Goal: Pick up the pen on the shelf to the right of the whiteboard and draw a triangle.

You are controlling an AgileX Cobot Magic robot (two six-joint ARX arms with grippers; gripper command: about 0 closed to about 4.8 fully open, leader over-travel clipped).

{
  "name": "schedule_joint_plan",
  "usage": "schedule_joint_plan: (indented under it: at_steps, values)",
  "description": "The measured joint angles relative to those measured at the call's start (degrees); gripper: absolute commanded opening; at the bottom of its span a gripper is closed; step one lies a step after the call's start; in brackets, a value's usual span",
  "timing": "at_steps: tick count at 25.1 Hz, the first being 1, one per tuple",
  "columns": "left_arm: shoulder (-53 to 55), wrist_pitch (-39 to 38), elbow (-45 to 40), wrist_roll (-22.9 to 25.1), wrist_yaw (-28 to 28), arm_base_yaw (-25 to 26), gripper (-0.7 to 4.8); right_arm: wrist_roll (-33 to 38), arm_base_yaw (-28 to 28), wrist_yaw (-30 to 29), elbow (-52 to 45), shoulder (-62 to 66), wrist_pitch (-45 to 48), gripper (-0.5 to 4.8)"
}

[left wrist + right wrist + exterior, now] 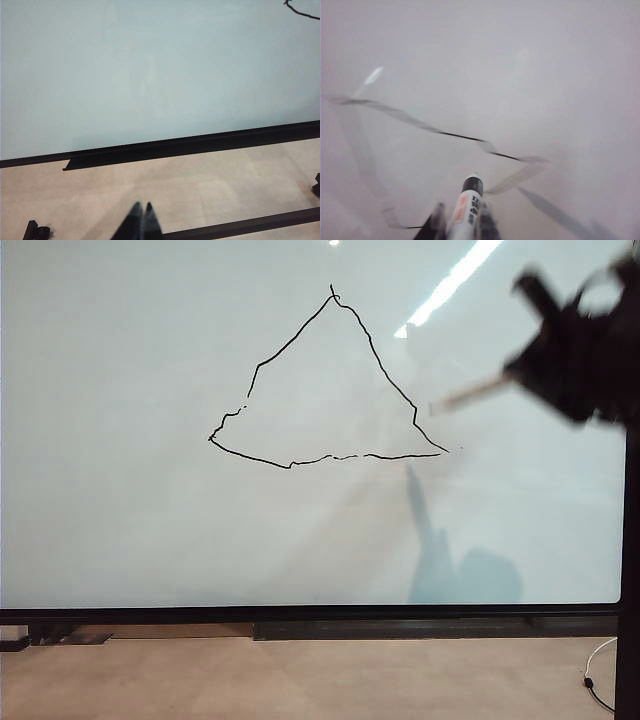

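The whiteboard (150,520) fills most of the exterior view, and a wobbly black triangle (375,355) is drawn on its middle. My right gripper (522,370), blurred, hangs in front of the board's upper right, to the right of the triangle. It is shut on the pen (470,393), whose tip points toward the triangle's right side, off the surface. In the right wrist view the pen (468,202) sits between the fingers (437,220) of the right gripper (462,222), over a black line (455,134). My left gripper (142,207) is shut and empty, low before the whiteboard (150,75). The shelf is out of view.
A black ledge (400,628) runs under the board, above a beige surface (300,680). A dark upright strip (630,540) borders the board's right side, with a white cable (598,680) below it. A small black part (37,232) lies near the left gripper.
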Motion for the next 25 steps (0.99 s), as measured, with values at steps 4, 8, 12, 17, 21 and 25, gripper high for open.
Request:
schedule_joint_plan:
  at_steps: [4,8,12,17,21,25]
  values:
    - [0.0,0.0,0.0,0.0,0.02,0.0,-0.05,-8.59,-1.42,-1.81,-2.67,-14.75,-7.23,-0.05]
    - [0.0,0.0,0.0,0.0,0.02,0.0,-0.05,-17.66,-4.52,-5.07,-2.58,-30.03,-26.93,-0.05]
    - [0.0,0.0,0.0,0.0,0.02,0.0,-0.05,-28.72,-8.11,-4.28,-2.51,-46.75,-45.68,-0.05]
    - [0.0,-0.02,0.0,0.0,0.02,0.0,-0.05,-34.42,-13.55,-3.82,-2.82,-59.39,-63.54,-0.05]
    - [0.0,0.0,0.0,0.0,0.0,0.0,-0.05,-36.89,-16.2,-2.01,-4.76,-66.45,-70.14,-0.05]
    - [0.0,0.0,0.0,0.0,0.02,0.0,-0.05,-37.59,-16.85,2.51,-8.79,-76.22,-72.96,-0.05]
